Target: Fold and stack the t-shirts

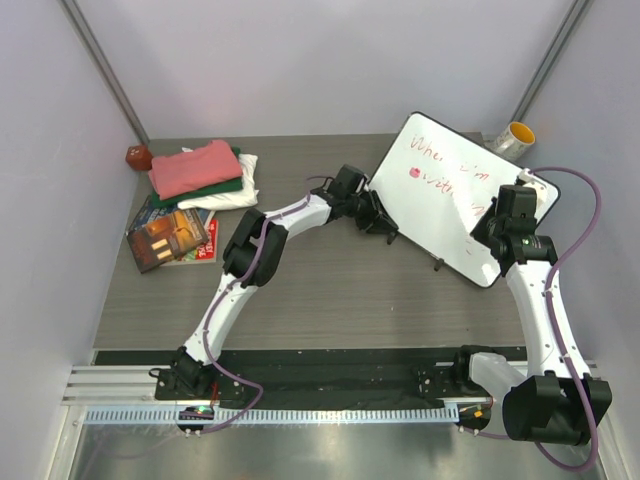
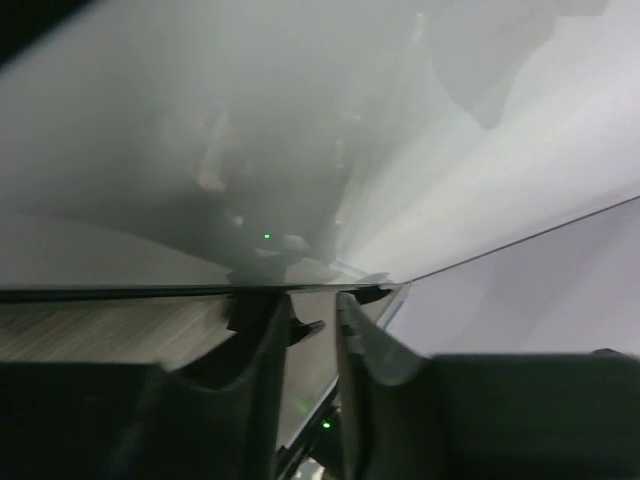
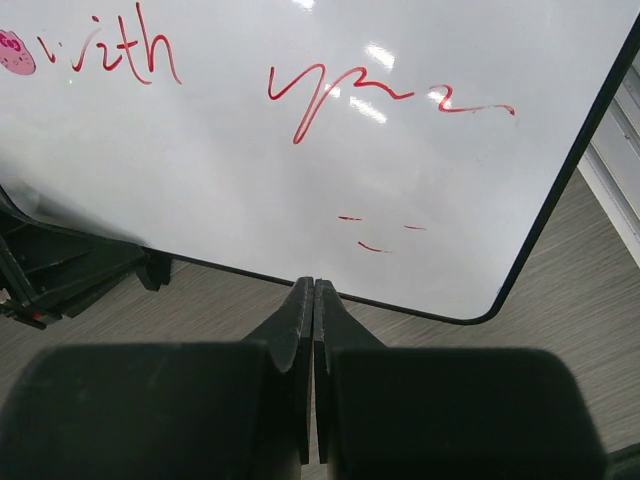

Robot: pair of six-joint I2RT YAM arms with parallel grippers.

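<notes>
A grey wood-grain table stood between pale walls, with two white-and-black robot arms bolted at its near edge. The three t-shirts lay folded in one pile near the far left corner of the table. The salmon-pink t-shirt was on top and the dark green t-shirt lay under it. The cream-white t-shirt was at the bottom, showing along the right side. Both arms were well apart from the pile. Just in front of it lay some glossy books, overlapping one another. A small dark red round thing sat just beside the pile's far left corner.

A whiteboard with red handwriting and a pink dot sat on the right half of the table, set at a slant to its edges. The left arm stretched across to the board's left side. The left end effector had its fingers a little apart, right at the board's black rim. I could not tell whether they pinched it. The right end effector was at the board's right side. Its two fingers were pressed together with nothing between them, and the tips were just short of the rim. A white mug with a yellow inside sat in the far right corner, behind the board.
</notes>
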